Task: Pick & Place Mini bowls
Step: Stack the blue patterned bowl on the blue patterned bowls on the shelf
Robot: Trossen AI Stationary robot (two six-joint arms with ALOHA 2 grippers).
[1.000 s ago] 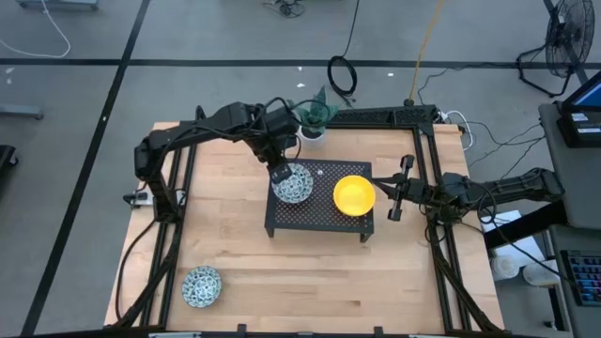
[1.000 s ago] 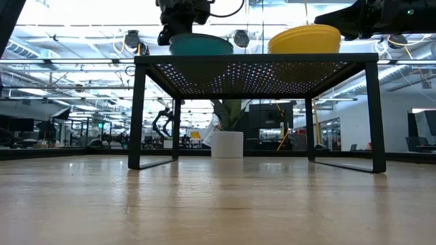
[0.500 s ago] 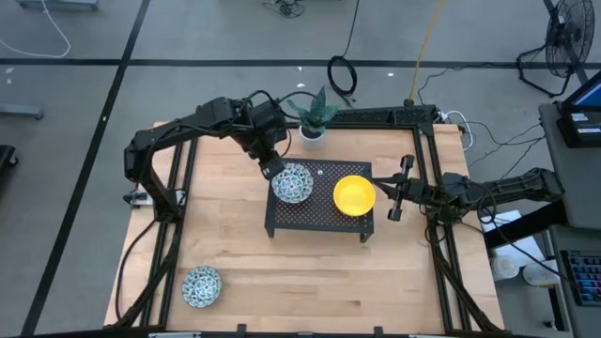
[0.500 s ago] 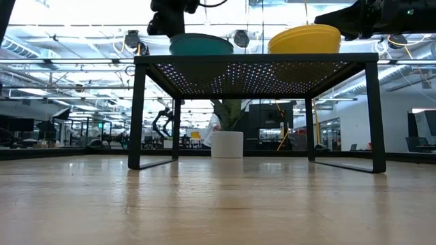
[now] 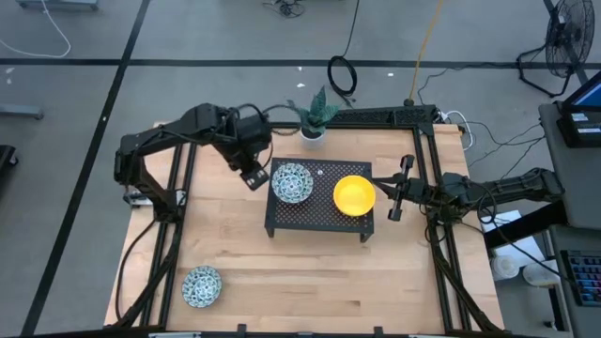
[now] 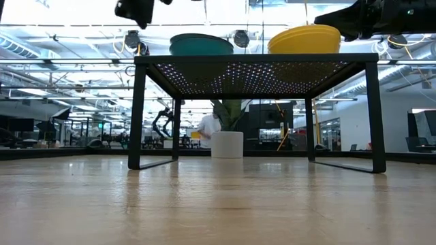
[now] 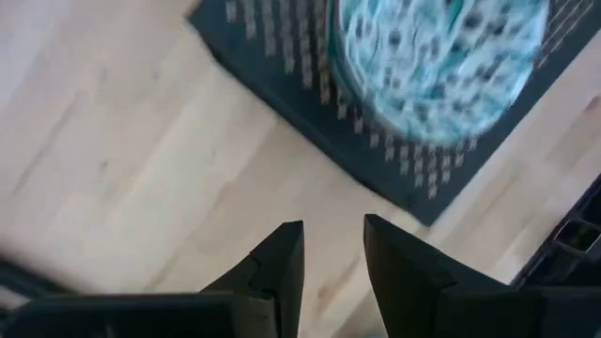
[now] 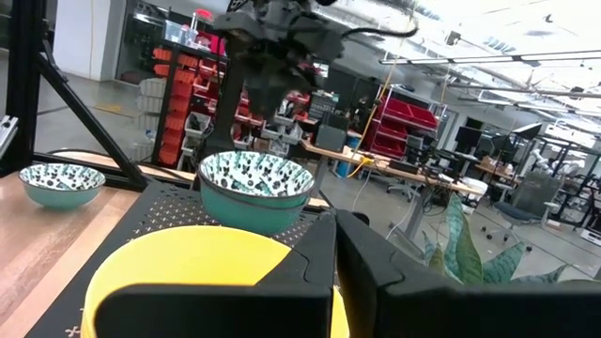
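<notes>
Bowls: patterned bowl (image 5: 292,181) and yellow bowl (image 5: 354,194) on black rack (image 5: 319,220); another patterned bowl (image 5: 201,285) near-left on table (image 5: 282,272).
Left gripper (image 5: 252,175): narrow gap, empty, left of rack.
Right gripper (image 5: 395,192): closed, empty, right of rack.

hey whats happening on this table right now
A two-arm robot is sorting small bowls onto a black perforated metal rack on the wooden table. A white bowl with a blue-green pattern and a plain yellow bowl sit on top of the rack. The left end effector hangs empty, fingers slightly apart, just off the rack's edge beside the patterned bowl. The right end effector waits shut beside the yellow bowl. Another patterned bowl lies on the table's near left corner.
</notes>
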